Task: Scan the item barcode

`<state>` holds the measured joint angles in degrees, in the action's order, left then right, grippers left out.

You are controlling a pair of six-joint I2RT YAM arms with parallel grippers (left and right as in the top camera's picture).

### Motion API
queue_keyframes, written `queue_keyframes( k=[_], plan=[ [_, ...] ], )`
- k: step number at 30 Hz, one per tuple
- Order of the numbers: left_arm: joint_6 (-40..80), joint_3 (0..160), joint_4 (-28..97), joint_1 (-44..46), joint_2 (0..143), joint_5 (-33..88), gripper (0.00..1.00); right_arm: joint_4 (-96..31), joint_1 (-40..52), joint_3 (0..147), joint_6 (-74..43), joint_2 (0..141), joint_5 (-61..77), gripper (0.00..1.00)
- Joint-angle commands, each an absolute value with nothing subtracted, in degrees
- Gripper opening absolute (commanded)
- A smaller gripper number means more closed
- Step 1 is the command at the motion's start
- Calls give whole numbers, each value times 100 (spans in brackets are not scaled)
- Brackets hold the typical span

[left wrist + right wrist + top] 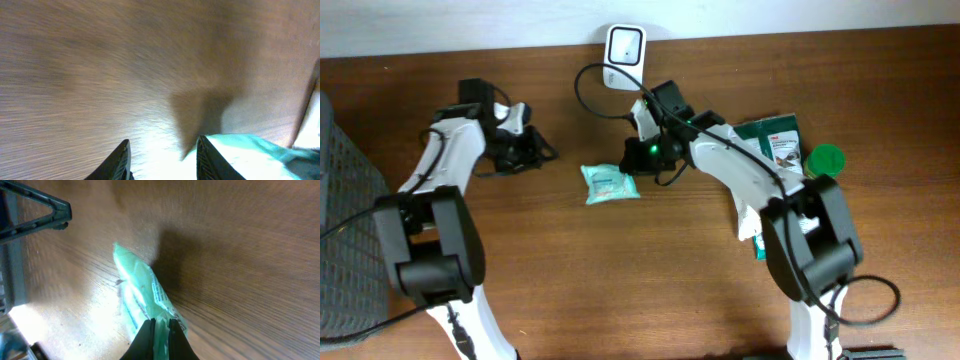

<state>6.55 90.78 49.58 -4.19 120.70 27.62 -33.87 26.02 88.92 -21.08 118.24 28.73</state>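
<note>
Right gripper point(160, 330) jaws pinched tight on the 2 o'clock edge of the packet point(610, 184), packet mid-table point(650, 290), left gripper point(162, 160) jaws partly apart, empty, at packet's 10 o'clock, scanner point(624, 45) at 12 o'clock

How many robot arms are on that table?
2. The left arm stands at the left side; the right arm stretches from the right to the centre, its gripper pinching the pale green packet. None seem hidden.

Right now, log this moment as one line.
right tool: shut on teal packet edge | left tool: open, empty | teal packet: held above table, not yet at white scanner
</note>
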Motion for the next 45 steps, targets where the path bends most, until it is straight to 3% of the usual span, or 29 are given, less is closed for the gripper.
queue_keyframes(
  k=[1,6,7,8,9,10,11,12,17,22,34,41,45],
  plan=[
    [644,9164,4954,-746,11922,2359,37,-3627,2714,8884,-1712,11351,1533,4],
    [644,9161,4936,-805,11924,1951,42,-3730,3267,8925,-1393,11159,-714,4],
    [644,9159,4963,-788,11924,1953,42,-3754,3227,8925,-1411,11174,-563,15],
    [644,9150,5002,-766,11924,1975,39,-3774,3124,8925,-1507,11194,-301,40],
    [644,9135,5022,-742,11924,2005,34,-3771,2958,8923,-1553,11242,119,52],
    [646,9094,5019,-687,11924,2084,23,-3723,2639,8925,-1549,11358,987,60],
    [773,9028,5015,-548,11924,2213,8,-3684,2364,8925,-1544,11496,1653,60],
    [947,8991,5017,-447,11924,2211,0,-3636,2137,8925,-1542,11653,2292,61],
    [1525,8927,4904,338,11924,2270,0,-3358,1653,8925,-1516,12503,4034,62],
    [1815,8777,4709,744,11931,2265,0,-3162,1739,8925,-1525,12822,4298,62],
    [2016,8232,4307,775,12099,2314,0,-2827,2034,8925,-1955,13078,4180,61],
    [2016,8232,4217,821,12219,2311,0,-2814,2327,8914,-2307,13100,4134,45],
    [2016,8232,4219,821,12219,2309,0,-2716,2482,8914,-2567,13222,4136,29]
  ],
)
